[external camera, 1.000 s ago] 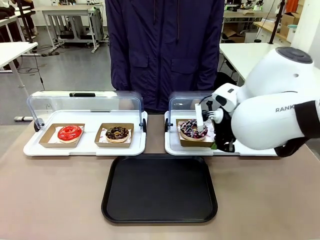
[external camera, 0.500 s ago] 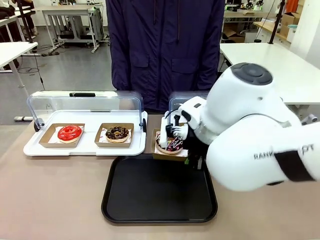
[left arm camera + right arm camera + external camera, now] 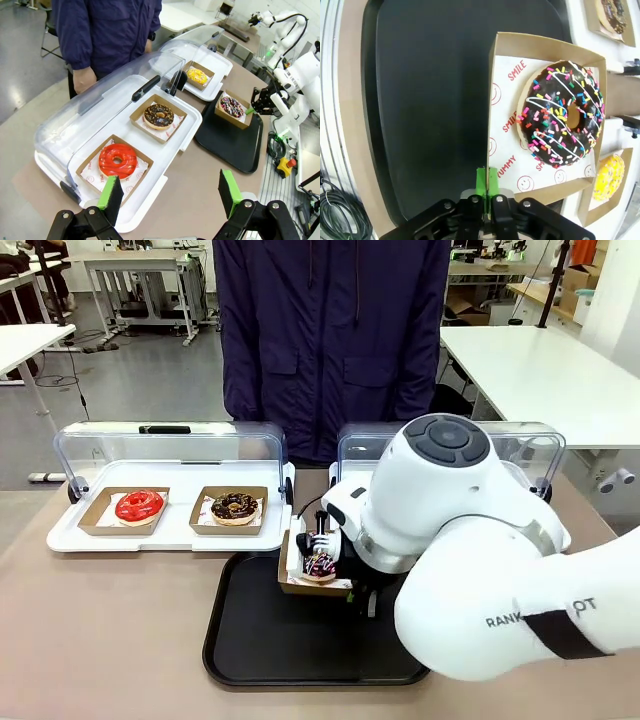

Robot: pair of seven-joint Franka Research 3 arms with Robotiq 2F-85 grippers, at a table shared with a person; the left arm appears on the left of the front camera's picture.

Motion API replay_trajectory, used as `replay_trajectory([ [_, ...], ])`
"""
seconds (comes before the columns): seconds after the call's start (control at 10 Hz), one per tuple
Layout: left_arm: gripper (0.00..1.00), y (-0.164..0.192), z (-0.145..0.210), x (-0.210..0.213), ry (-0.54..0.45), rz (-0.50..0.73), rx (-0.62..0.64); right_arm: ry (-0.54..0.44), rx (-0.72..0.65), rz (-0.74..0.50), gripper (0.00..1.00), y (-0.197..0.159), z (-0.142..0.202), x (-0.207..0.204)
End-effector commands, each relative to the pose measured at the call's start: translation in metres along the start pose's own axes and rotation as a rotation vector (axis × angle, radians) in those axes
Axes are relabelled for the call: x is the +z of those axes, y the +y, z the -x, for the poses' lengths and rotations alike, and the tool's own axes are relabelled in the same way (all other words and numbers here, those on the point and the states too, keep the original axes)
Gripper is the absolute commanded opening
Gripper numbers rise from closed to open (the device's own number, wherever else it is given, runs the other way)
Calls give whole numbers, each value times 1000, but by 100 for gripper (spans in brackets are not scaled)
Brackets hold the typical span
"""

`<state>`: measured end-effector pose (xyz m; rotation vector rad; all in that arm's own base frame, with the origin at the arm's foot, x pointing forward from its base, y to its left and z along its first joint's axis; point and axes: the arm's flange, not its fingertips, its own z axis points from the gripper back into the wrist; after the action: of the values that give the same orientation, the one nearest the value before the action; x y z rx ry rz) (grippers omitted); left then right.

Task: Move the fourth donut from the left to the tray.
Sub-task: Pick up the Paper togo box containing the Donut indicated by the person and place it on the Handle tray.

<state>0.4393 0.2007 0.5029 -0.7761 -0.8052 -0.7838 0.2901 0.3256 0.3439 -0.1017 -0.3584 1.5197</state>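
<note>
Now over the black tray [image 3: 250,640]: right gripper [image 3: 488,186] pinching the edge of the cardboard holder [image 3: 506,50], sprinkled chocolate donut [image 3: 561,115] inside, held above the tray's far middle part. Seen from the right wrist: green pads pressed together on the cardboard rim. Seen from the left wrist: left gripper [image 3: 170,192] spread wide, well away from the tray, above the red donut [image 3: 117,160].

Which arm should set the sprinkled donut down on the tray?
Right. Its gripper is shut on the donut holder, already above the black tray. The left gripper is open, over by the red donut.
</note>
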Motion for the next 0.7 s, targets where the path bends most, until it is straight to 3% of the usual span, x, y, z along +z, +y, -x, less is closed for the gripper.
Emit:
replay_trajectory([
  [0.0,100,-1,0,0,-10,7,-4,-17,-7,19,2,46,38,-6],
  [0.6,100,-1,0,0,-10,7,-4,8,4,-55,2,55,45,-29],
])
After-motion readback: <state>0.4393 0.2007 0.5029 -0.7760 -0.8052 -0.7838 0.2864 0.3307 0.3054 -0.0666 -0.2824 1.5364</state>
